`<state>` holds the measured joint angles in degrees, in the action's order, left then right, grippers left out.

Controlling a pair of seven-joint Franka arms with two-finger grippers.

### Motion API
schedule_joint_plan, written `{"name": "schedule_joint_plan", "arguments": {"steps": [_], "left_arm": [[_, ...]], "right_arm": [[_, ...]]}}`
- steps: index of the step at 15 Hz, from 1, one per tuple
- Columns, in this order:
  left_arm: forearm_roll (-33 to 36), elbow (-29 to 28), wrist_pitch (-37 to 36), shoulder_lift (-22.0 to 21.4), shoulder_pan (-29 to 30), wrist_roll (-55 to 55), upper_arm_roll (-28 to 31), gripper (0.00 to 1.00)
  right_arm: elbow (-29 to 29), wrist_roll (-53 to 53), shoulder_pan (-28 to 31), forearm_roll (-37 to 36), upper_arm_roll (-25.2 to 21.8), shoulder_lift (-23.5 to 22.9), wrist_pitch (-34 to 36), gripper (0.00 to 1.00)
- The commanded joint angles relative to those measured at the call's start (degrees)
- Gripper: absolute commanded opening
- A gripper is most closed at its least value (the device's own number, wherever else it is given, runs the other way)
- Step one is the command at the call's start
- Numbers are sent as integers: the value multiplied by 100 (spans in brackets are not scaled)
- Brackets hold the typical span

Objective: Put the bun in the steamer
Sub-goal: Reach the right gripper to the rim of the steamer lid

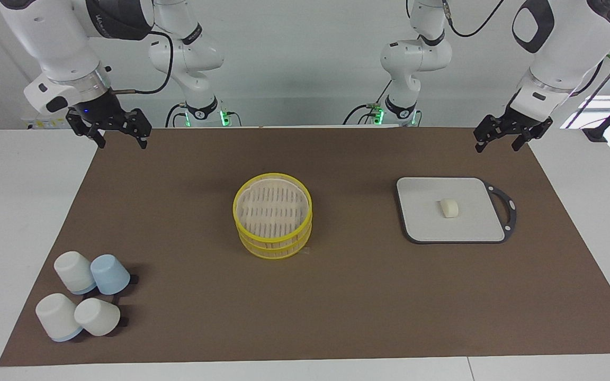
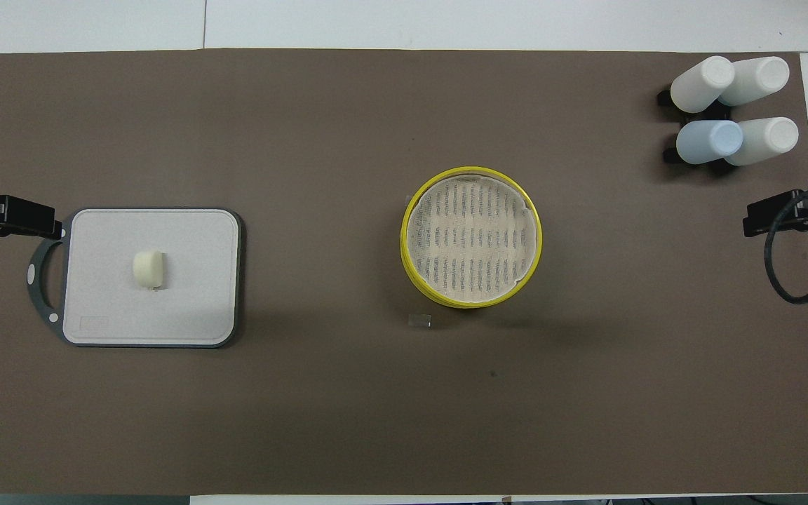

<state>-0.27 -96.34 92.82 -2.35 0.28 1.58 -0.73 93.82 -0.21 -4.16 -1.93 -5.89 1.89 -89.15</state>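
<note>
The bun point(image 1: 448, 208) point(image 2: 149, 268), a small cream-white lump, lies alone near the middle of a grey cutting board point(image 1: 427, 225) point(image 2: 193, 294) toward the left arm's end of the table. The yellow steamer point(image 1: 273, 250) point(image 2: 440, 300) stands at the middle of the brown mat. A yellow-rimmed top piece point(image 1: 272, 209) point(image 2: 473, 238) with a whitish slatted face sits on it and hides its floor. My left gripper point(image 1: 498, 145) point(image 2: 25, 217) hangs open and empty over the mat's edge, beside the board's handle. My right gripper point(image 1: 122, 140) point(image 2: 783, 214) hangs open and empty over the mat's other end.
Several upturned cups point(image 1: 85, 299) point(image 2: 730, 105), white and pale blue, cluster at the mat's corner farthest from the robots, toward the right arm's end. A small clear scrap point(image 2: 419, 320) lies on the mat next to the steamer, on its side nearer the robots.
</note>
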Motion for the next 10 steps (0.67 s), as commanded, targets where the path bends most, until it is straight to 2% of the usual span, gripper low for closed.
{"name": "schedule_joint_plan", "arguments": {"steps": [1,10], "left_arm": [[-78,-148,8,-143,-36,-70,38,100],[-78,-130,-9,-196,-27,-70,29,100]], "right_arm": [[-127,12,47,106,9,-57,108,100],[-22,-146,-50,105,88,13,241,100]]}}
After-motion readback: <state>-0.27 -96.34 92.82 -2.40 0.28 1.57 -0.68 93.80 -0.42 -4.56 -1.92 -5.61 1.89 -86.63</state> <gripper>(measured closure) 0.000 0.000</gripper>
